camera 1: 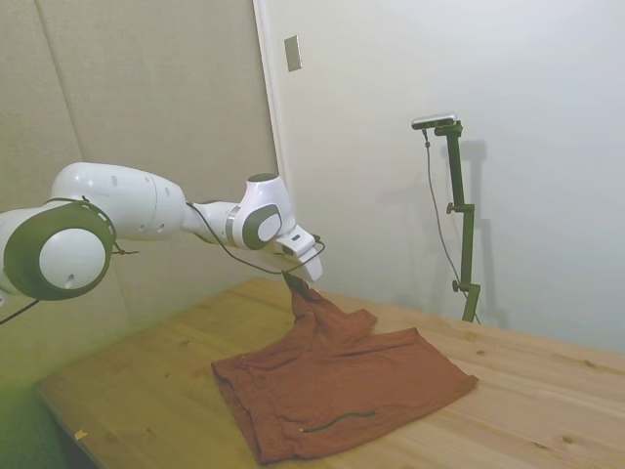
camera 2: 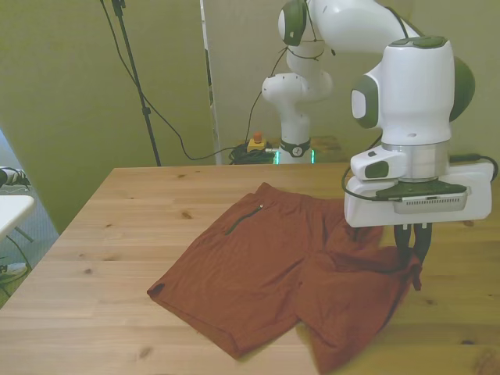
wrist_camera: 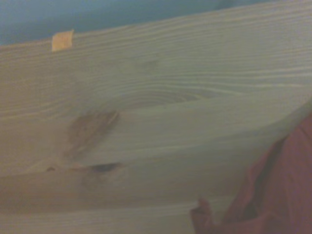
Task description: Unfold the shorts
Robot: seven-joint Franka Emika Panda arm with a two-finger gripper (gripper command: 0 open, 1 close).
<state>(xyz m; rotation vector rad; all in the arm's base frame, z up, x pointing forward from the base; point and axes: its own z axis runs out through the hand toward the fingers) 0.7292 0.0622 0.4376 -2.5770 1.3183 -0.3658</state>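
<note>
On one table (camera 2: 117,234), one pincer (camera 2: 412,254) pinches one shorts (camera 2: 266,273) corner.

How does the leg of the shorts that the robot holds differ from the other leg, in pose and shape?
The held leg of the rust-brown fabric shorts has one corner lifted off the wooden table by the shut tool, and it is wrinkled. The other leg lies flat, smooth and untouched. Both share the same colour and cloth.
</note>
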